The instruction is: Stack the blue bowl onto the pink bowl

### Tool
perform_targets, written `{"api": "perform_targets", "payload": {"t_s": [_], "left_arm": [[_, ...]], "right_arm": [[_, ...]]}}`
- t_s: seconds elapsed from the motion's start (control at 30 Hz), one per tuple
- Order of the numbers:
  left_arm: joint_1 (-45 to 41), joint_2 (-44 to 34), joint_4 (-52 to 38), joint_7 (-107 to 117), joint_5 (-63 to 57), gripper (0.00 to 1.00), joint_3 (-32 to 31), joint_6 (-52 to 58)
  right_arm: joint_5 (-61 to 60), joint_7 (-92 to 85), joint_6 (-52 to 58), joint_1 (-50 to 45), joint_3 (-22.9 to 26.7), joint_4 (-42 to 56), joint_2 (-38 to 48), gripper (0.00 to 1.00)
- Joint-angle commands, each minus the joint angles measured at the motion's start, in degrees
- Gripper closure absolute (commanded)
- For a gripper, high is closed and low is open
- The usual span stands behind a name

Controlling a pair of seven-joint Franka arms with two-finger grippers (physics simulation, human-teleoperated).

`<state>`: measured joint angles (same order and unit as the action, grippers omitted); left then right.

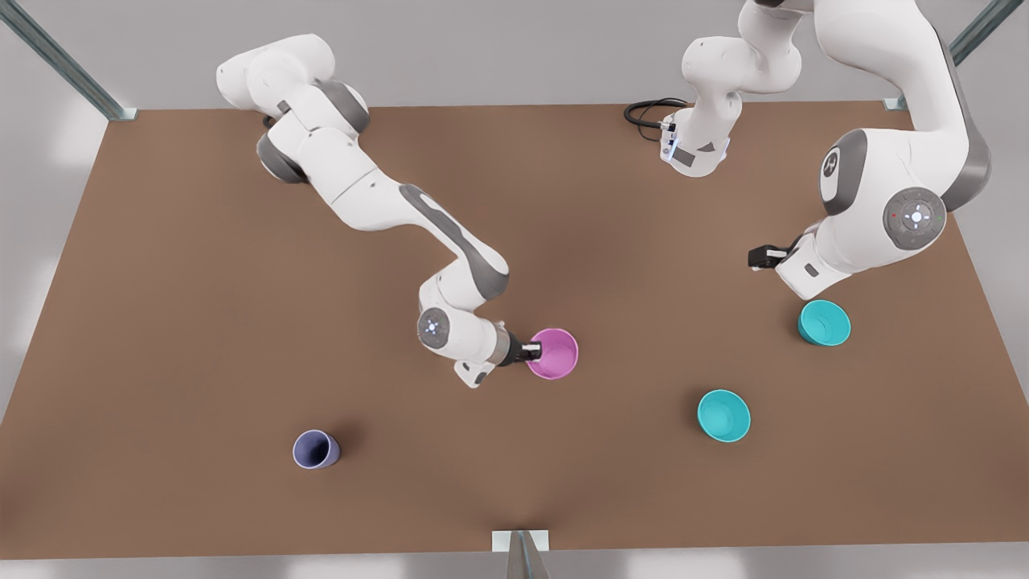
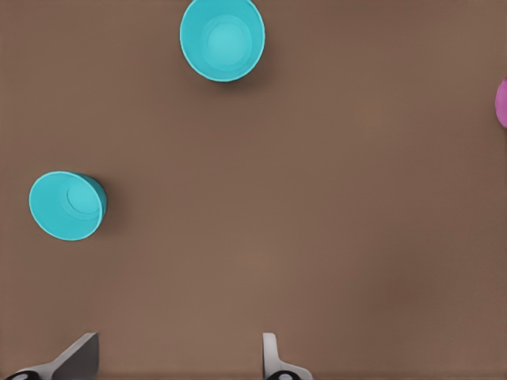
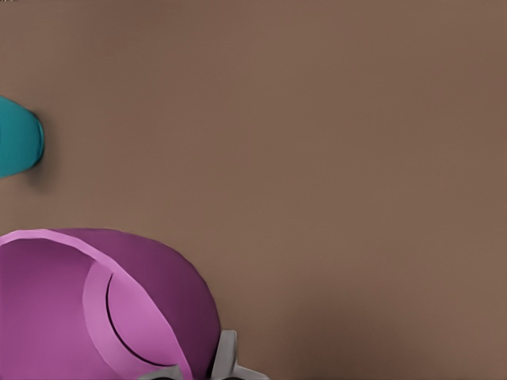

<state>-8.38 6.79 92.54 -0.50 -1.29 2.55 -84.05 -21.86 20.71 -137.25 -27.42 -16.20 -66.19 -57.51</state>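
Right gripper [image 1: 532, 351] clamped on pink bowl [image 1: 553, 353] rim, mid-table. Left gripper [image 2: 179, 356] hovering fingers spread, far right above table [image 1: 161, 322], near two blue bowls [image 1: 824, 322].

The front view looks steeply down on the whole brown table [image 1: 201, 322] from high above its near edge. The left wrist view faces straight down from well above the two turquoise bowls. The right wrist view sits close beside the pink bowl [image 3: 95, 309]. All three views share that pink bowl [image 1: 553, 352] [image 2: 502, 103].
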Motion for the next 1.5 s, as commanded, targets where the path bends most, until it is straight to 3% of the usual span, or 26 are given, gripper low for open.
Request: {"api": "perform_targets", "payload": {"t_s": [0.0, 0.03, 0.13, 0.2, 0.23, 0.27, 0.37, 0.4, 0.47, 0.53, 0.67, 0.77, 0.87, 0.93, 1.0, 1.03, 1.07, 1.1, 1.17, 1.2, 1.4, 1.47], "left_arm": [[0.03, 0.16, -0.08, 0.06, -0.03, 0.00, -0.09, 0.56], [0.03, 1.82, -0.52, 0.06, -0.03, 0.00, -0.09, 0.30], [0.90, 4.55, -1.75, 0.06, -0.21, 0.00, 0.44, -1.81], [1.08, 11.92, -9.82, 0.59, 0.23, 0.00, 4.21, -1.73], [1.78, 19.11, -17.54, -0.20, 0.76, 0.00, 6.58, -1.81], [3.80, 24.83, -23.69, -0.12, 1.37, 0.00, 6.59, -2.08], [11.10, 34.16, -26.27, -0.91, 9.81, 0.00, 6.24, -15.86], [10.66, 37.07, -27.49, -0.99, 9.90, 0.00, 5.80, -20.44], [10.40, 41.55, -29.43, -0.82, 11.83, 0.00, 2.90, -28.70], [10.22, 42.87, -28.91, -0.55, 14.38, 0.00, 0.35, -31.87], [8.02, 45.51, -26.36, -0.82, 14.56, 0.00, 0.09, -36.27], [8.11, 45.60, -23.54, -1.70, 14.29, 0.00, -0.09, -36.27], [8.29, 46.30, -23.46, -1.70, 14.47, 0.00, -0.09, -36.27], [7.94, 46.39, -22.66, -1.70, 14.47, 0.10, -0.09, -36.18], [7.94, 46.83, -21.96, -1.70, 14.47, 0.16, -0.09, -36.27], [7.94, 46.83, -21.87, -1.70, 14.47, 0.28, -0.09, -36.18], [7.94, 46.83, -21.87, -1.78, 14.56, 0.55, -0.09, -35.74], [7.94, 46.83, -21.87, -1.79, 14.73, 0.69, -0.09, -35.65], [7.94, 46.83, -21.87, -1.70, 15.44, 0.72, -0.09, -35.57], [7.94, 46.83, -21.70, -1.79, 15.44, 0.78, -0.09, -35.56], [7.32, 42.87, -18.97, 5.42, 15.70, 0.79, -0.09, -35.48], [6.97, 41.99, -19.59, 11.31, 16.67, 0.79, -3.25, -32.06]], "right_arm": [[0.33, 28.60, -1.71, -1.14, 0.90, 0.80, -1.20, 0.79], [0.33, 28.60, -1.62, -3.34, 3.63, 0.71, -1.82, 0.79], [0.33, 28.51, -1.71, -3.60, 3.98, 0.80, -2.61, 0.79], [0.33, 28.16, -1.71, -3.60, 3.98, 0.71, -2.87, 0.75], [0.33, 28.07, -1.71, -3.60, 4.07, 0.71, -2.96, 0.06], [0.33, 27.98, -1.71, -3.43, 4.07, 0.71, -2.96, 0.00], [-0.38, 28.07, 2.67, -1.23, 3.98, 0.62, 1.86, 0.00], [-0.46, 28.33, 11.20, 2.10, 3.89, 0.71, 6.78, 0.00], [1.47, 27.02, 39.23, 13.26, 3.89, 0.80, 18.21, 0.00], [7.71, 14.54, 55.24, 24.25, 4.16, 1.06, 19.54, 0.00], [24.93, -6.11, 73.26, 29.36, 4.16, 15.82, 20.41, 0.00], [25.82, -7.09, 76.25, 29.18, 3.98, 14.34, 30.96, 0.00], [26.87, -11.65, 69.05, 31.99, 4.16, -1.39, 45.20, 0.00], [26.87, -15.17, 63.33, 33.58, 4.24, -8.86, 49.33, 0.00], [26.78, -15.17, 63.33, 33.31, 5.12, -9.40, 49.60, 0.00], [26.87, -15.17, 63.42, 33.40, 5.12, -8.87, 48.98, 0.00], [26.87, -15.17, 63.42, 33.31, 5.21, -8.78, 48.72, 0.00], [26.87, -15.17, 63.42, 33.40, 5.21, -8.78, 48.63, 0.00], [26.87, -15.17, 63.59, 33.40, 5.21, -8.69, 48.45, 0.00], [26.87, -15.17, 63.60, 33.40, 5.21, -8.69, 48.45, 0.00], [26.78, -15.17, 63.77, 33.49, 5.21, -8.78, 48.28, 0.00], [26.78, -15.26, 63.77, 33.58, 5.21, -8.78, 48.02, 0.00]]}}
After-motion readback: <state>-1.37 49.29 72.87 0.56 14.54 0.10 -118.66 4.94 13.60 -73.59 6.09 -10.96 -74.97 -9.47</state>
